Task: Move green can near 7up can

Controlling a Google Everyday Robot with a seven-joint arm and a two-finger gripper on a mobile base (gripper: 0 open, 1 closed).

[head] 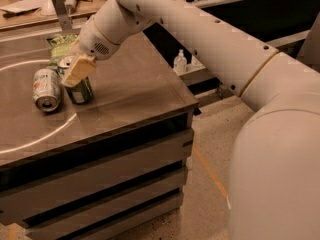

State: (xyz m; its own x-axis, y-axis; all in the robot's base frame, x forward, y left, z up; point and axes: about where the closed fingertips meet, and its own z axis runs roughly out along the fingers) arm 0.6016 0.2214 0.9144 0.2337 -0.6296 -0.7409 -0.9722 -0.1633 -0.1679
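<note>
The green can stands upright on the dark table, near its left-middle. My gripper comes down on it from the upper right and is opening to let it go, with one tan finger pad across the can's upper side. The 7up can lies on its side just left of the green can, its silver end facing the front, with a narrow gap between the two.
A green chip bag lies behind the cans. A white arc is painted on the table. A small clear bottle stands on a low shelf past the table's right edge. A cluttered bench runs along the back.
</note>
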